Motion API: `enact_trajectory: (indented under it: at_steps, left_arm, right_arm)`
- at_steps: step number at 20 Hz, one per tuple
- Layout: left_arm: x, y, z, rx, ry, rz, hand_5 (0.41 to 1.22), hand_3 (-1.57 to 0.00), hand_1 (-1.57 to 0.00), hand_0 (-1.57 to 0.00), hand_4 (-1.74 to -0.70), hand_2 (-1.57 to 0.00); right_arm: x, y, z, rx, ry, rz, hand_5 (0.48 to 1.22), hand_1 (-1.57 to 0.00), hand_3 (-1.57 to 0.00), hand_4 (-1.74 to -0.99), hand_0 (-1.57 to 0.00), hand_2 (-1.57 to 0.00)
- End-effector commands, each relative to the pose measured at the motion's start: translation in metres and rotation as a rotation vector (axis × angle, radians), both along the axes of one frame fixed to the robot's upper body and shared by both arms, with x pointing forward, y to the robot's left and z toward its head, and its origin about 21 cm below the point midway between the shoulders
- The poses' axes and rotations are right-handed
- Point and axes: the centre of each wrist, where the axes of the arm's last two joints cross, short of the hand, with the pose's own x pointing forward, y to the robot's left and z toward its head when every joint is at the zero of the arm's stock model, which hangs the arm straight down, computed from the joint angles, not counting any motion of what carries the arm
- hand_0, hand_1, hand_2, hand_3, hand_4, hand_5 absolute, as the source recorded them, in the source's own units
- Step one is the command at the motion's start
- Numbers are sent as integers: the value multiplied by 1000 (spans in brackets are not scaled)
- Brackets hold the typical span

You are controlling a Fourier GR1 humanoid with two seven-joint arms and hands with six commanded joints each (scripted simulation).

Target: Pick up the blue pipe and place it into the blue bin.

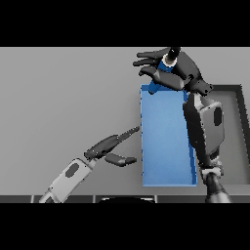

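The blue pipe (154,87) is held tilted in my right hand (178,71), just above the far rim of the blue bin (166,141). Its lower end pokes out below the palm over the bin's back left corner, and a short blue stretch shows between the fingers and thumb. The fingers reach left, loosely curled round the pipe, and hide its middle. My right forearm lies along the bin's right wall. My left hand (110,146) hovers open just left of the bin, fingers pointing toward its left wall and holding nothing.
A dark-rimmed grey tray (240,132) sits to the right of the bin, partly behind my right forearm. Bare grey table (63,97) spreads to the left and far side.
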Motion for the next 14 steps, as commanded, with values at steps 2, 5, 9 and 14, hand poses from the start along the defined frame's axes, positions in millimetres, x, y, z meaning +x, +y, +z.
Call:
enact_trajectory:
  at_steps: [2, 5, 9, 14]
  left_arm:
    - [-2, 2, -1, 7, -6, 9, 467, 1, 1, 1, -827, 1]
    - [1, 4, 1, 11, -9, 26, 461, 1, 1, 1, -825, 1]
    - [5, 9, 3, 17, -11, 24, 464, 1, 1, 1, -827, 1]
    - [-2, 5, 0, 16, -2, 9, 470, 1, 1, 1, -829, 1]
  right_arm:
    - [10, -23, -18, 4, 80, -69, 1221, -1571, -1571, -1499, -1571, -1571]
    - [19, -50, -49, -10, 191, -195, 1221, -1571, -1571, -1499, -1571, -1571]
    - [15, -74, -99, -52, 366, -305, 1221, -1571, -1571, -1499, -1571, -1571]
    - [3, -93, -158, -106, 569, -464, 1221, -1571, -1571, -1499, -1571, -1571]
